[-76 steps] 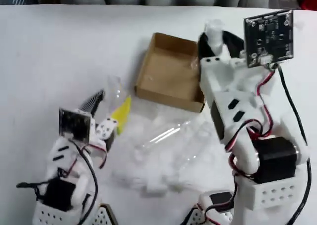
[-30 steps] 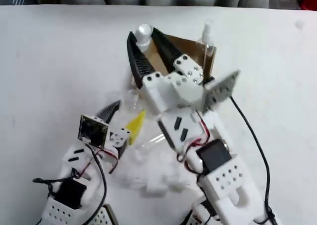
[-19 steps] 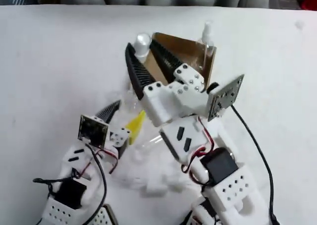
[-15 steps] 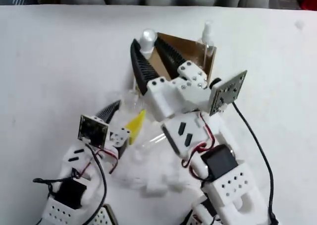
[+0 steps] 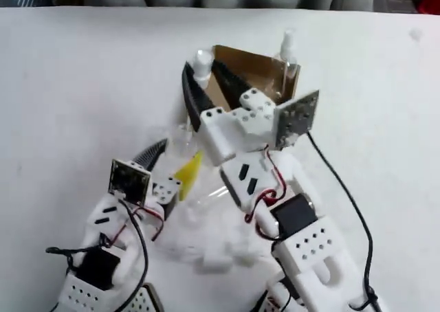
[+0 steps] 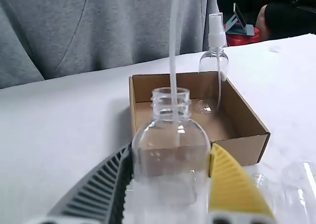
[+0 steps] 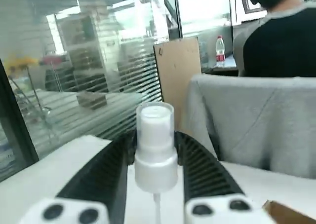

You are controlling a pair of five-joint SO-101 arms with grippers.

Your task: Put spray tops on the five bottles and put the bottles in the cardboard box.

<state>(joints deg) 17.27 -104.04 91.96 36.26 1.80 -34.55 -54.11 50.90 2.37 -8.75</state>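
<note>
no text, number or sign can be read in any view. the dark rectangular circuit board (image 5: pixel 295 119), right of centre in the high view, bears markings too fine to make out. the band on the small clear plastic bottle with a red label (image 7: pixel 220 50), upper right of the right wrist view, is likewise illegible.

The right arm (image 5: pixel 309 247) covers the near side of the cardboard box (image 5: pixel 265 68); loose clear bottles (image 5: pixel 206 196) wash out against the white tabletop (image 5: pixel 82 71), their number unclear. The uncapped bottle (image 6: pixel 170 155) loses its base to the picture's edge.
</note>
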